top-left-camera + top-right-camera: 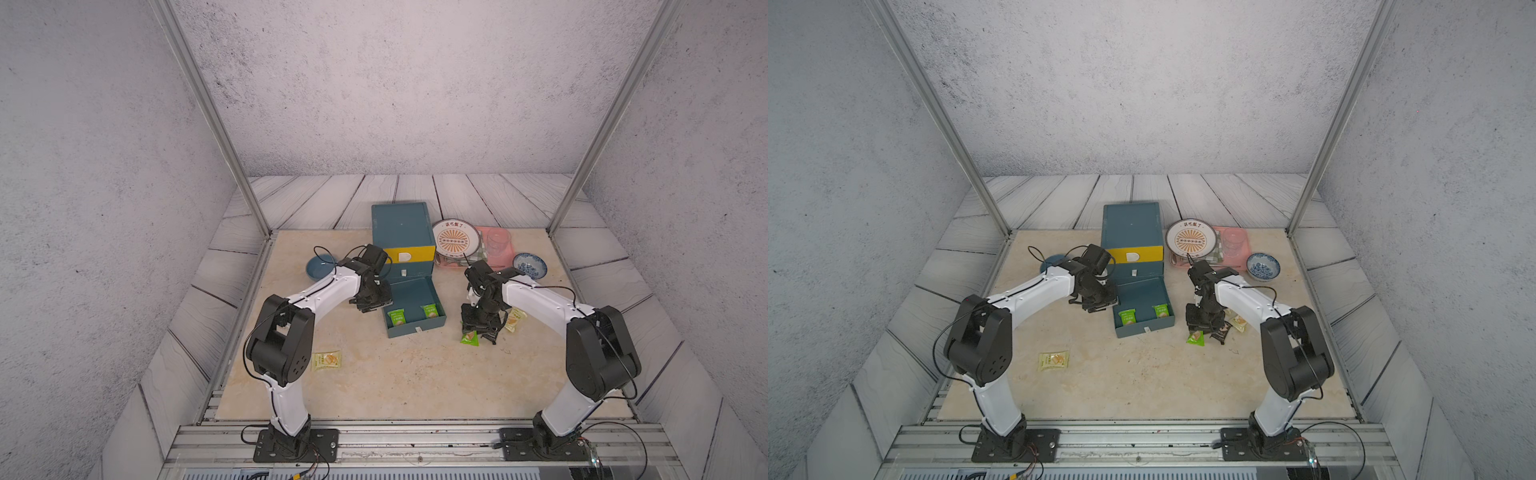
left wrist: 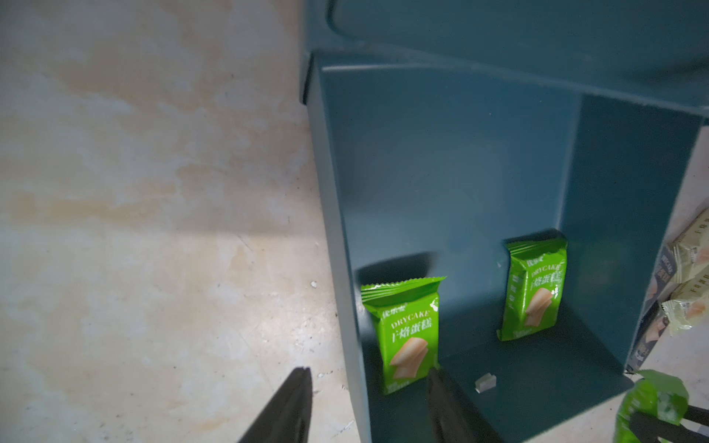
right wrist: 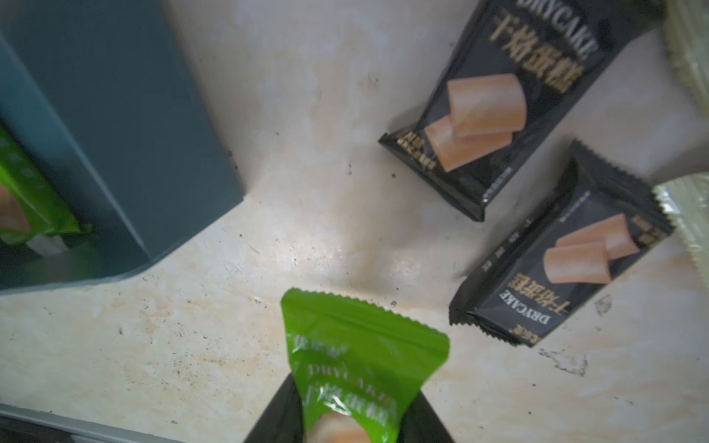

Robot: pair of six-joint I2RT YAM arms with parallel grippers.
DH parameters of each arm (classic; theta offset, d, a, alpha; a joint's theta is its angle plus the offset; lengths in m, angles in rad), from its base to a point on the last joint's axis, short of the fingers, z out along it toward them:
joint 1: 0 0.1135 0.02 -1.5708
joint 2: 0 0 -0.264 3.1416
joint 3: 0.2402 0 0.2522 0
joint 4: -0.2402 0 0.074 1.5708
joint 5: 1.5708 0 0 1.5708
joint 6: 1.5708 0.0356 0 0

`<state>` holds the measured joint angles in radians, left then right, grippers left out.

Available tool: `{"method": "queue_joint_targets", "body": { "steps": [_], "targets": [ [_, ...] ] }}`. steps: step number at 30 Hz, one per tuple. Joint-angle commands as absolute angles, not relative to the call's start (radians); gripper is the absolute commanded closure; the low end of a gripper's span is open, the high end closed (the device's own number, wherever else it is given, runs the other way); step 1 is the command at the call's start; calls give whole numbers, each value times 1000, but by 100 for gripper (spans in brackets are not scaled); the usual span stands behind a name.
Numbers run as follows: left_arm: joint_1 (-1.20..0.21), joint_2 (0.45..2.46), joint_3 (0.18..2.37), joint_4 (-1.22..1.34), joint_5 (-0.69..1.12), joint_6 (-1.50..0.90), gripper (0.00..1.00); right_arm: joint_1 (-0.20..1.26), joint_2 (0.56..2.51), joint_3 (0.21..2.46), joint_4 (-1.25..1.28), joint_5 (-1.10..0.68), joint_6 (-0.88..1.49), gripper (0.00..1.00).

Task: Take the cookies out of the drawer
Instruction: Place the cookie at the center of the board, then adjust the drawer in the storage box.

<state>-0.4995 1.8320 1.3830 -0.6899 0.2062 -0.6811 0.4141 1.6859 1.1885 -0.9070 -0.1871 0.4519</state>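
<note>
The teal drawer [image 1: 415,291] stands pulled out on the table. Two green cookies packets [image 2: 406,333] [image 2: 533,291] lean against its front wall. My left gripper [image 2: 368,372] is open and straddles the drawer's left wall, one finger [image 2: 437,387] just inside by the nearer packet. My right gripper [image 3: 355,389] hangs low to the right of the drawer, part open and opening, with a third green packet [image 3: 360,345] between its fingers. Two black packets [image 3: 498,103] [image 3: 568,261] and pale yellow ones [image 1: 515,319] lie beside it. One more pale yellow packet [image 1: 327,360] lies near the left arm.
The teal cabinet [image 1: 401,226] with a yellow upper drawer [image 1: 409,254] stands behind. A patterned plate [image 1: 456,237] and a clear cup [image 1: 498,241] sit on a pink tray [image 1: 505,259]; a blue-white bowl [image 1: 530,265] is at the right, a blue dish [image 1: 320,266] at the left.
</note>
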Motion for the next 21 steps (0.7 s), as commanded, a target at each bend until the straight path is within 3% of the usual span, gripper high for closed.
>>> {"method": "queue_joint_targets", "body": {
  "steps": [1, 9, 21],
  "targets": [
    [-489, 1775, 1404, -716, 203, -682, 45, 416, 1706, 1175, -872, -220, 447, 56],
    [-477, 1716, 1413, -753, 190, -689, 41, 416, 1698, 1218, -892, -190, 430, 40],
    [-473, 1622, 1386, -781, 224, -690, 41, 455, 1753, 1417, -917, -236, 354, 43]
  ]
}}
